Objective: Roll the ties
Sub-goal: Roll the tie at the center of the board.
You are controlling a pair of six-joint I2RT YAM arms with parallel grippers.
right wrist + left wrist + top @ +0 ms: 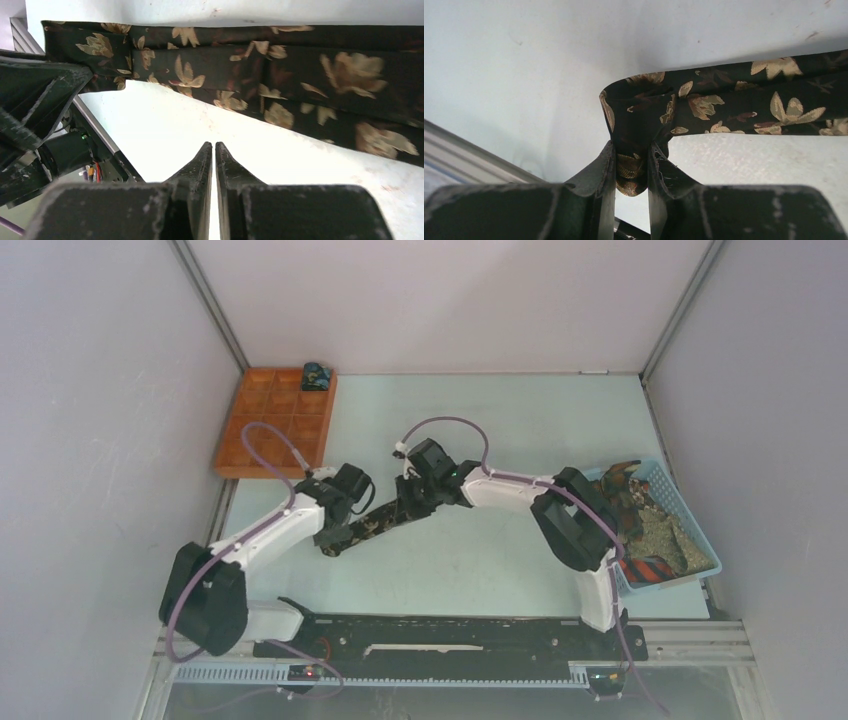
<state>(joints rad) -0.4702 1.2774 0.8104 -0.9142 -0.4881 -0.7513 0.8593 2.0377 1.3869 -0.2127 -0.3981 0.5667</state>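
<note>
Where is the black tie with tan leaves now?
In the top view the black tie lies stretched across the middle of the table, its left end pinched by the left gripper, the right gripper near its other end.

The tie (734, 100) is woven cloth with a soft silky sheen. Both the left pincer (630, 167) and the right pincer (215, 150) are matt black, scuffed pale along their edges. The table (520, 420) looks smooth and matt, faintly stained. The basket (672, 578) is blue plastic mesh.
</note>
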